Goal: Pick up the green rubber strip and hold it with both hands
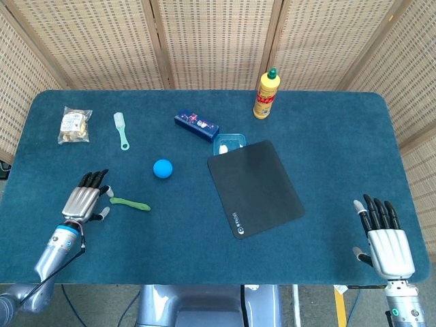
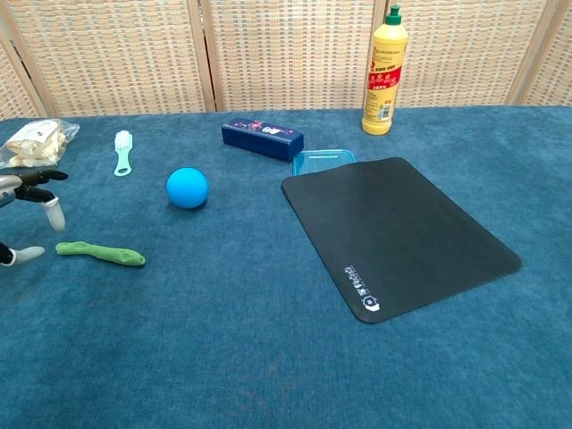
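The green rubber strip [image 1: 129, 203] [image 2: 100, 253] lies flat on the blue table, left of centre. My left hand [image 1: 85, 201] [image 2: 27, 210] hovers just left of the strip's left end with its fingers spread, holding nothing. My right hand [image 1: 382, 235] is open, palm down, at the table's near right corner; the chest view does not show it.
A blue ball [image 1: 162, 168] sits above the strip. A black mouse pad [image 1: 254, 188] partly covers a clear blue box [image 1: 229, 143]. Farther back are a dark blue box [image 1: 196, 125], a yellow bottle [image 1: 266, 95], a green brush [image 1: 121, 130] and a snack bag [image 1: 74, 125].
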Controlling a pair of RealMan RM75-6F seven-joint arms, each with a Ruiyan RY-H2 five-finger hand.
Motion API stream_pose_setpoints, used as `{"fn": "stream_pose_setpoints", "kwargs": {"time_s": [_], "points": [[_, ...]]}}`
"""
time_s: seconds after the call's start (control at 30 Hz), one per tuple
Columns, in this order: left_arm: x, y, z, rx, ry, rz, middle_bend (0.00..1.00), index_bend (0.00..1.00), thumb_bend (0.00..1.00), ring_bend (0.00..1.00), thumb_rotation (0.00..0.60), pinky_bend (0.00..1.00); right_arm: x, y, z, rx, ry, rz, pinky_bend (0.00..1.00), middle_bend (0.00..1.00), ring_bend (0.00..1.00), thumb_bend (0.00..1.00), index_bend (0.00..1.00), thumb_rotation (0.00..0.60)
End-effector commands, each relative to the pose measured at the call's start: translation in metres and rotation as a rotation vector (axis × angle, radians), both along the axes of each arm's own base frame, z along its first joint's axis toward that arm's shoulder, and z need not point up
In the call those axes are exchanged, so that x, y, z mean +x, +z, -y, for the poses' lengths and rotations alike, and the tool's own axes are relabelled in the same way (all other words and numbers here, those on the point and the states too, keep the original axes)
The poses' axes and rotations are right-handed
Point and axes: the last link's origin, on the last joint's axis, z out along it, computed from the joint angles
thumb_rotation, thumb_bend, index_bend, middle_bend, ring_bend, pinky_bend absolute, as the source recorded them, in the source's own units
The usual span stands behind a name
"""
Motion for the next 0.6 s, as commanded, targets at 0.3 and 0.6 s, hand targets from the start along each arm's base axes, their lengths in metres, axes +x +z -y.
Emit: {"fn": "stream_pose_setpoints", "kwargs": {"time_s": [0.3,0.6], "points": [[0.003,-0.013,-0.008,0.0,0.035,-0.012,0.0,0.44,0.37,0.0,0.6,0.0,-0.002,0.004,0.001,-0.004,-0.005,0.011,0.0,0.0,0.0,0.0,0.01,0.6],[0.006,-0.023,-0.011,-0.01,0.048,-0.015,0.0,0.46,0.37,0.0,0.6,0.0,-0.003,0.005,0.001,-0.003,-0.007,0.02,0.0,0.0,0.0,0.0,0.01,0.6]]}}
